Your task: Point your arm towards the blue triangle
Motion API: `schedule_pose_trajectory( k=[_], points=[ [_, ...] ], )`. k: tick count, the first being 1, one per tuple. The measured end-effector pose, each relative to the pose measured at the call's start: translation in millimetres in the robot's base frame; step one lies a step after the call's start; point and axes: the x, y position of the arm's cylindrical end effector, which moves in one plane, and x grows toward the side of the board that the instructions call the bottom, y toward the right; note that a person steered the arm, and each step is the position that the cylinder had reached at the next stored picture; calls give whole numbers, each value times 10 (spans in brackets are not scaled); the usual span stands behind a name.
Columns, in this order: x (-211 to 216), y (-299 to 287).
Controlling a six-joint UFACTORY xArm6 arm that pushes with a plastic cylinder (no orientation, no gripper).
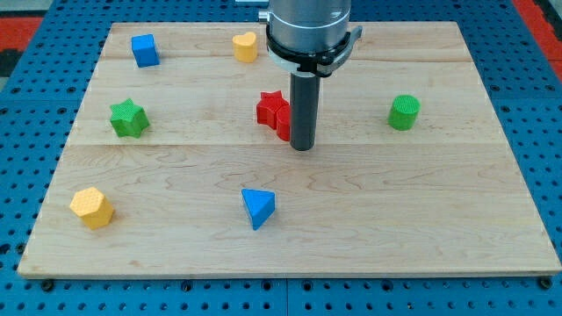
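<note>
Standing upright over the middle of a pale wooden surface (421, 219), a straight dark rod hangs from a grey robot arm that enters from the view's top. My tip (302, 147) rests on the wood just to the view's right of a red star block (273, 111), with a round red block between, close enough that the rod hides the round block's right edge; whether the two touch cannot be told. There are no jaws on this arm, only the rod, so nothing is spread, pressed or pinched.

The task's thing, the blue triangle (258, 207), lies toward the view's bottom, below and slightly left of my tip, well apart from it, with bare wood between. Judging by this, the pointing is not yet done; the tip needs to travel down and a little left.

The other blocks sit scattered, apparently to make the target a matter of choice: a blue cube (145, 49) and a yellow heart-like block (246, 46) near the top, a green star (128, 118) at left, a green cylinder (404, 112) at right, and a yellow hexagon (91, 207) at bottom left.

No brand, label or writing can be read anywhere.
</note>
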Motion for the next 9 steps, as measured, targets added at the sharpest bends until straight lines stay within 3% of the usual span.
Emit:
schedule_pose_trajectory(
  k=[1, 3, 4, 6, 7, 8, 9],
  points=[
    [0, 65],
    [1, 814],
    [177, 825],
    [899, 517],
    [881, 85],
    [440, -129],
    [436, -337]
  ],
)
